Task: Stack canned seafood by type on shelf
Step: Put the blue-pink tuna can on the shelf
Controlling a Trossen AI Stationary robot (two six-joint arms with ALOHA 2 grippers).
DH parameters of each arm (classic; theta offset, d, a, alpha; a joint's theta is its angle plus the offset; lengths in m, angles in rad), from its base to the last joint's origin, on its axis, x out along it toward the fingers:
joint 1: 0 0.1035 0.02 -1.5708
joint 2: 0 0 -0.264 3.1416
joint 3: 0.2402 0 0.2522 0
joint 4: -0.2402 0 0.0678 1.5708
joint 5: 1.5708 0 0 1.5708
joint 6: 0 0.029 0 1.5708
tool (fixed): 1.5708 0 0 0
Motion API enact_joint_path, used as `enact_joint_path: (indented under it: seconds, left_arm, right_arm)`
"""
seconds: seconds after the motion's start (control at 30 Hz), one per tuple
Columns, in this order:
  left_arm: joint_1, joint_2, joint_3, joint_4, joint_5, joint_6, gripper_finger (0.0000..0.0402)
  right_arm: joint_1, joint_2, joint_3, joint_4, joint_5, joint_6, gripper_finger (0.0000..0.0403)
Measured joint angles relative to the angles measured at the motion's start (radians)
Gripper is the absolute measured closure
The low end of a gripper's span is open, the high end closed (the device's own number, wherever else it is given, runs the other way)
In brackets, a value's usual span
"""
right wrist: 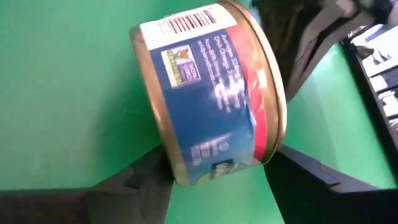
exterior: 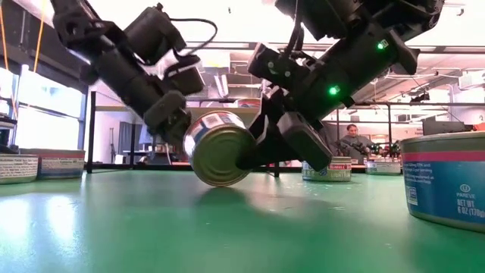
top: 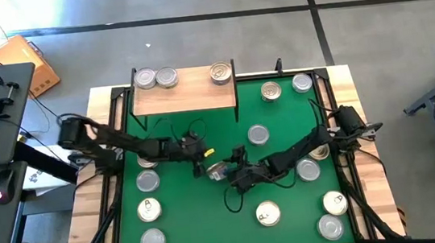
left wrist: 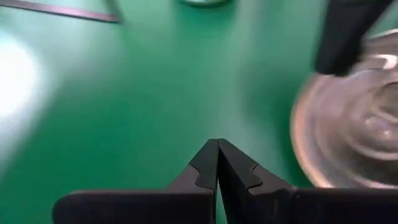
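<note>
Note that the blue-labelled can (right wrist: 208,93) is tipped on edge at mid-mat, probably so its flat ends face the fingers. The right gripper (top: 224,170) clamps it, jaws partly open across the ends. The left gripper (top: 197,154), jaws fully closed and empty, moves beside it. The shelf (top: 185,97) stands well apart at the rear.

Mid-mat, the right claw (top: 224,172) grips a can (top: 217,170), the left claw (top: 198,161) just beside.
</note>
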Motion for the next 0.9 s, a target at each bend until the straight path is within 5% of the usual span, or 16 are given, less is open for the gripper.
enact_joint_path:
  seconds: [0.17, 0.43, 0.73, 0.9]
  left_arm:
    - [-0.012, -0.175, 0.0, -0.177, -0.101, 0.001, 0.0401]
    - [-0.179, -0.391, 0.001, -0.26, -0.215, 0.027, 0.0401]
    - [-0.469, -0.574, 0.002, -0.343, -0.763, 0.008, 0.0401]
    - [-0.533, -0.599, 0.002, -0.364, -0.885, 0.008, 0.0401]
  right_arm:
    - [0.0, 0.0, 0.0, 0.006, -0.015, 0.061, 0.0221]
    - [0.017, -0.052, 0.039, 0.013, 0.063, 0.051, 0.0222]
    - [-0.107, -0.098, 0.448, -0.499, 0.328, -0.09, 0.0222]
    - [-0.249, -0.025, 0.631, -0.616, 0.33, -0.146, 0.0222]
